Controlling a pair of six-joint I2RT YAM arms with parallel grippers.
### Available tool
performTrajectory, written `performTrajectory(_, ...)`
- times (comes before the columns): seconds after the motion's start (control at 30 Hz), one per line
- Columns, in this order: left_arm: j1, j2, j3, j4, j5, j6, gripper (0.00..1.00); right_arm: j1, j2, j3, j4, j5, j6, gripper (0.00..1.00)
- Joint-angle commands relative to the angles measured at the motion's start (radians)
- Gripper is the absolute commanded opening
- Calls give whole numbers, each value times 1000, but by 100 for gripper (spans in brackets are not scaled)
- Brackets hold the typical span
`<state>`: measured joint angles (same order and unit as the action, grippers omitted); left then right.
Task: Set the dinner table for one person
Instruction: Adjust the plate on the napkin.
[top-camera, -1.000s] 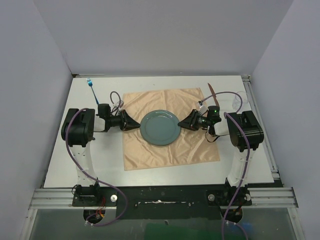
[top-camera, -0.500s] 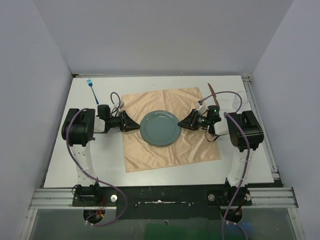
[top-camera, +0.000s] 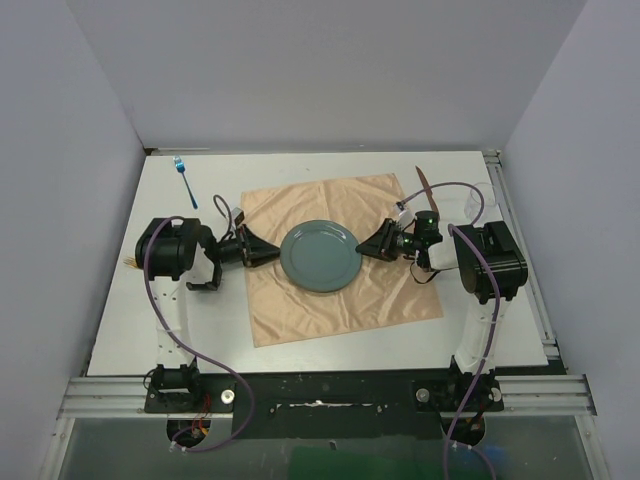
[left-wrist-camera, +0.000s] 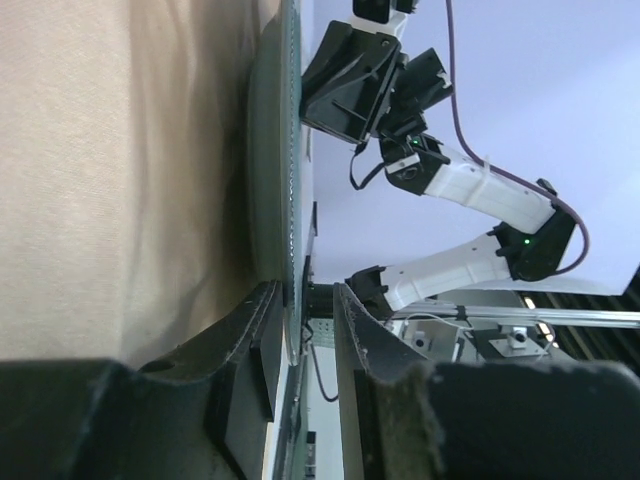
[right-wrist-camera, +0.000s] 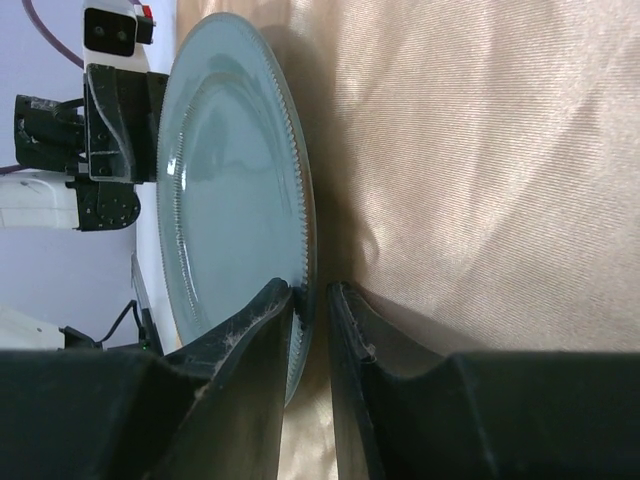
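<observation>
A teal-grey plate (top-camera: 320, 256) lies on the peach cloth (top-camera: 340, 305) in the middle of the white dinner table (top-camera: 130, 320). At the plate's left rim, my left gripper (top-camera: 277, 250) straddles the edge. In the left wrist view the rim of the plate (left-wrist-camera: 268, 150) runs between the jaws of the left gripper (left-wrist-camera: 305, 300), with a clear gap on one side, so it is open. My right gripper (top-camera: 362, 247) is at the right rim. In the right wrist view the right gripper (right-wrist-camera: 312, 300) is part open around the edge of the plate (right-wrist-camera: 225, 170).
A blue fork (top-camera: 184, 178) lies at the back left of the table. A brown utensil (top-camera: 424, 185) lies at the back right by the cloth's corner. Thin tan sticks (top-camera: 130, 263) poke out beside the left arm. Aluminium rails run along the right and near edges.
The left jaws have spread apart at the plate's rim. The left arm's elbow has swung and its wrist has turned. The plate and the right arm have stayed put.
</observation>
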<state>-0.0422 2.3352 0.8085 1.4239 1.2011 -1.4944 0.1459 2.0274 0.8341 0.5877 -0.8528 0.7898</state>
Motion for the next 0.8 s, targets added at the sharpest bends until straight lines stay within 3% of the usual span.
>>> performTrajectory(0.0, 3, -9, 2, 377, 57, -161, 22, 9, 1, 22, -37, 21, -43, 22)
performTrajectory(0.47, 10, 19, 10, 339, 74, -148, 22, 10, -17, 40, -66, 24, -48, 22)
performTrajectory(0.63, 13, 39, 39, 219, 71, -77, 23, 11, -42, 43, -87, 29, -60, 22)
performTrajectory(0.77, 13, 9, 84, -19, 35, 73, 23, 10, -71, 47, -106, 33, -68, 22)
